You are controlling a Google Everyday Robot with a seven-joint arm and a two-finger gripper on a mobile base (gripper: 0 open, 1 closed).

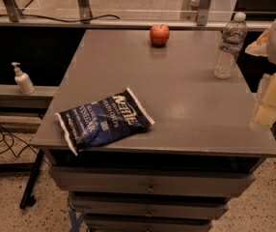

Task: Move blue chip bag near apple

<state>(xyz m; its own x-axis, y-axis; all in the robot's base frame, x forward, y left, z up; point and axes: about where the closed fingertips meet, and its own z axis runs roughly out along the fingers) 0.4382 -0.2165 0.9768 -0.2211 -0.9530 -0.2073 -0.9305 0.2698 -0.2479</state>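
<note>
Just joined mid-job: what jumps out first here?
The dark blue chip bag lies flat at the front left corner of the table, far from the red apple at the back edge. A clear water bottle stands back right, and the pincer hangs at the right edge, away from the bag.

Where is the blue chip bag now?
Camera view: blue chip bag lies front-left on the table, apple far behind at the back edge; gripper at the frame's right edge.
</note>
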